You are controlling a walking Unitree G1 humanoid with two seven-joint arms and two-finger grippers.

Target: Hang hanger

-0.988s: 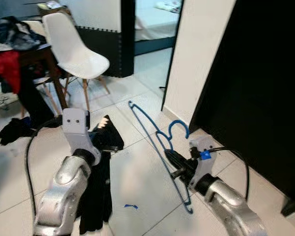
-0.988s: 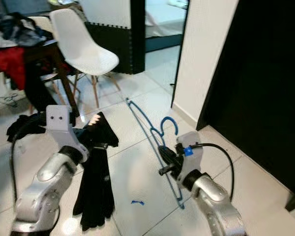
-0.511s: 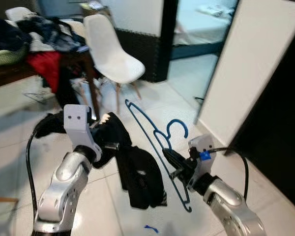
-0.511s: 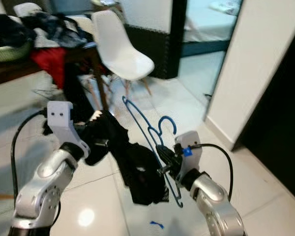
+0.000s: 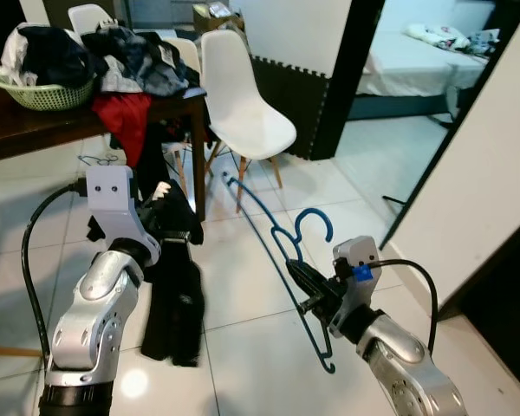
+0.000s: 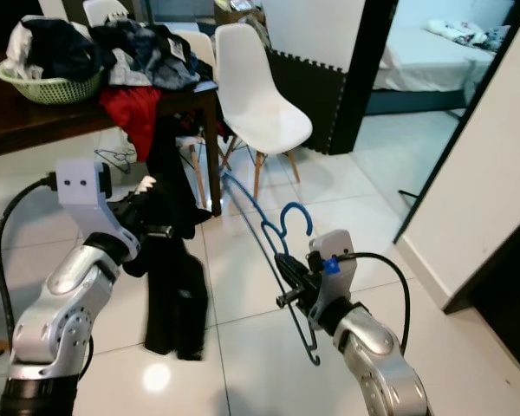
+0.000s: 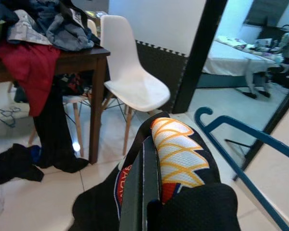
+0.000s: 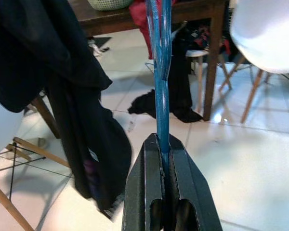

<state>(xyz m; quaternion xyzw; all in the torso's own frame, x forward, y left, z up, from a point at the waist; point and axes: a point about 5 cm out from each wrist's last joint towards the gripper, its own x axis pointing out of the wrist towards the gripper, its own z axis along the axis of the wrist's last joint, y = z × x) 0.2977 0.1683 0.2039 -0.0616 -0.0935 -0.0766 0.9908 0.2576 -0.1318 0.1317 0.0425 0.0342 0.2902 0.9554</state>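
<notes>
A blue plastic hanger (image 5: 282,251) is held up in front of me, hook up. My right gripper (image 5: 305,284) is shut on it near the neck; the right wrist view has the blue bar (image 8: 160,72) pinched between the black fingers (image 8: 147,178). My left gripper (image 5: 175,234) is shut on a black garment (image 5: 178,299) with an orange and white patch (image 7: 176,151). The garment hangs down from it to just above the floor, left of the hanger and apart from it.
A white chair (image 5: 243,104) stands behind the hanger. A dark wooden table (image 5: 35,130) at the back left carries a green basket (image 5: 39,91) and piled clothes, with a red cloth (image 5: 126,121) hanging off it. Dark clothes (image 7: 14,163) lie on the tiles. A white wall stands at the right.
The camera has swung left: the dark panel at the right is mostly out of view and the table and basket have come in. The black garment has swung back under my left gripper. Both grips held.
</notes>
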